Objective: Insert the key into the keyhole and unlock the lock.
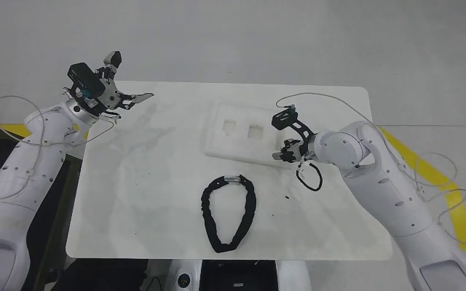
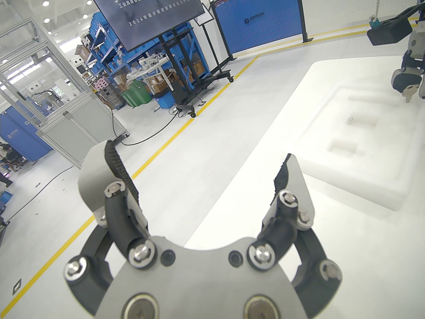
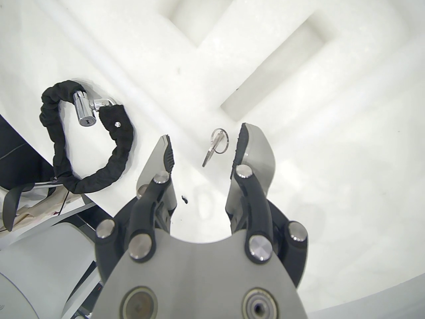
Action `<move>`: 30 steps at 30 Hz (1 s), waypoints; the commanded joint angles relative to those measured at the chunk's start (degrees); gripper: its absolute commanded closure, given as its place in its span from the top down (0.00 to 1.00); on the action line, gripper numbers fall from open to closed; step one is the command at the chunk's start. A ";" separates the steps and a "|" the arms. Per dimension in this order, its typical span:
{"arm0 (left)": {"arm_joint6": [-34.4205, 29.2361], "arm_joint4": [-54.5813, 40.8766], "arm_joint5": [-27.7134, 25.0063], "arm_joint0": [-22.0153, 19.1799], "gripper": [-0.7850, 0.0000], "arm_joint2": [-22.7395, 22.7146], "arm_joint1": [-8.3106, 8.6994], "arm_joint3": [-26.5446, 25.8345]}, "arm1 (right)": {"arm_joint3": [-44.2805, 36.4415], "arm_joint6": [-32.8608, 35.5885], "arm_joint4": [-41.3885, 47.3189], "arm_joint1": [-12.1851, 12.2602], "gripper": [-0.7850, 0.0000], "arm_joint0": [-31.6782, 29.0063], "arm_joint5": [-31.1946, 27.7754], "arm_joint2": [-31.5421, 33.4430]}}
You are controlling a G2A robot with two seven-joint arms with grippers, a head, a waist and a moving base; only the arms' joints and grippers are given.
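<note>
Worktop (image 1: pixel 131 204) carries a white foam tray (image 1: pixel 240 149) toward its far side and a black chain lock (image 3: pixel 84 111) looped nearer the front. Left pincer (image 2: pixel 199 151) hangs spread over the far left corner. Right pincer (image 3: pixel 204 137), spread, straddles the key (image 3: pixel 211 152) at the tray's rim.

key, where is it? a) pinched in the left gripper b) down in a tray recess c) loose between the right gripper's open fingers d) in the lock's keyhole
c: the key lies on the foam tray between the spread fingers of the right gripper, touching neither; the keyhole of the lock is empty.
</note>
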 commanded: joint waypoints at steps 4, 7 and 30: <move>0.00 0.00 0.00 0.00 1.00 0.00 0.00 0.00 | -0.06 0.05 -1.04 -0.06 0.38 0.24 0.28 -0.28; 0.00 0.00 0.00 0.00 1.00 0.00 0.00 0.00 | 0.17 0.06 -1.44 -0.16 0.36 0.41 0.47 -0.59; 0.00 0.00 0.00 0.00 1.00 0.00 0.00 0.00 | 0.38 1.11 -2.90 -0.45 0.00 0.73 1.38 -0.95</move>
